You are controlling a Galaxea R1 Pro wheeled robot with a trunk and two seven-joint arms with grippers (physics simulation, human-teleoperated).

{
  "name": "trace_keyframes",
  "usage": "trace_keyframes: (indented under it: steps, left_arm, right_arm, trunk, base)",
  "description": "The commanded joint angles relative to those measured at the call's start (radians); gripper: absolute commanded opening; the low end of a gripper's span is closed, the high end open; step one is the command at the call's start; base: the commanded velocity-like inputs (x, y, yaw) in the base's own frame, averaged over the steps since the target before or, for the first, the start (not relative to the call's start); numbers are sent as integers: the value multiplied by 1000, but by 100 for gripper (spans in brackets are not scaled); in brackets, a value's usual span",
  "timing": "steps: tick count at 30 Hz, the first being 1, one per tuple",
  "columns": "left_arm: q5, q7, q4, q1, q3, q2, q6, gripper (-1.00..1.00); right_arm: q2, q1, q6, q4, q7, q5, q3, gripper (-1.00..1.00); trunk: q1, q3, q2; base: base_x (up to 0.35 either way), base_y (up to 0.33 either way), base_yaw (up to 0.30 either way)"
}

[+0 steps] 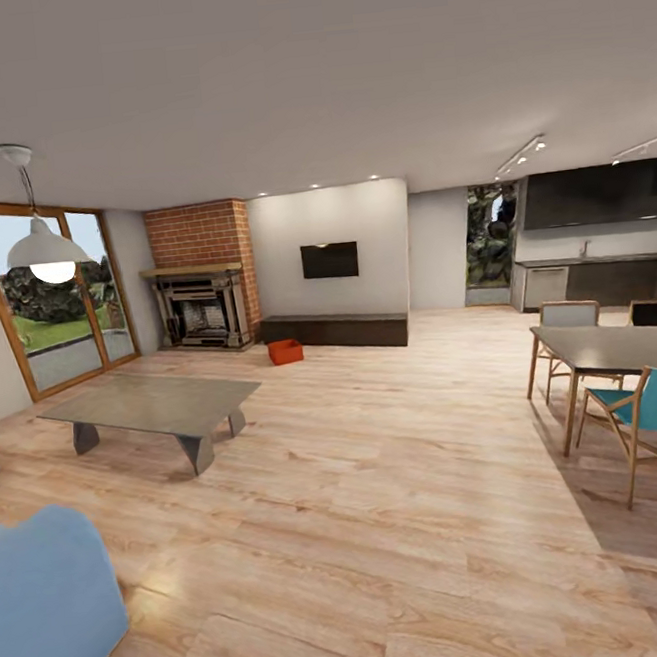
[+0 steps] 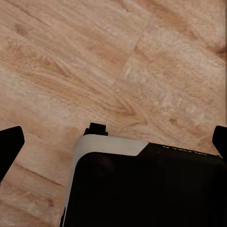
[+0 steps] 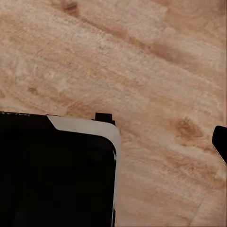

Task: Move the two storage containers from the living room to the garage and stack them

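**A:** What lies closest in the head view?

**B:** A blue cushioned seat (image 1: 49,607) at the near left corner, on the light wood plank floor (image 1: 388,524). Past it, to the left, a low grey coffee table (image 1: 153,406). On the right, a dark dining table (image 1: 622,345) with a teal chair (image 1: 648,408).

**A:** And the orange-red container?

**B:** One storage container (image 1: 284,351) sits on the planks far across the living room, just in front of the long dark bench (image 1: 335,330), near the fireplace (image 1: 202,308) and brick chimney (image 1: 202,236). A black TV (image 1: 329,260) hangs on the white wall above the bench. I can see only that one box.

**A:** What do the wrist cameras add?

**B:** Close floor grain. The left wrist view shows the robot's black and white base (image 2: 146,189) over the planks, with the left gripper (image 2: 113,142) fingers dark at both edges, spread wide, holding nothing. In the right wrist view, one finger (image 3: 220,142) of the right gripper shows at one edge; I cannot tell its state.
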Motion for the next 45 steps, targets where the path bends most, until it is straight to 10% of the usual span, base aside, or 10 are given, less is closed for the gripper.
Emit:
trace_keyframes:
  steps: [1, 45]
  left_arm:
    - [10, 1, 0, 0, 3, 0, 4, 100]
    - [11, 1, 0, 0, 3, 1, 3, 100]
  right_arm:
    - [0, -1, -5, 3, 0, -3, 7, 100]
    - [0, -1, -5, 3, -1, -3, 7, 100]
  trunk:
    - [1, 0, 0]
    - [1, 0, 0]
  base:
    - [323, 0, 0]
    - [323, -63, 0]
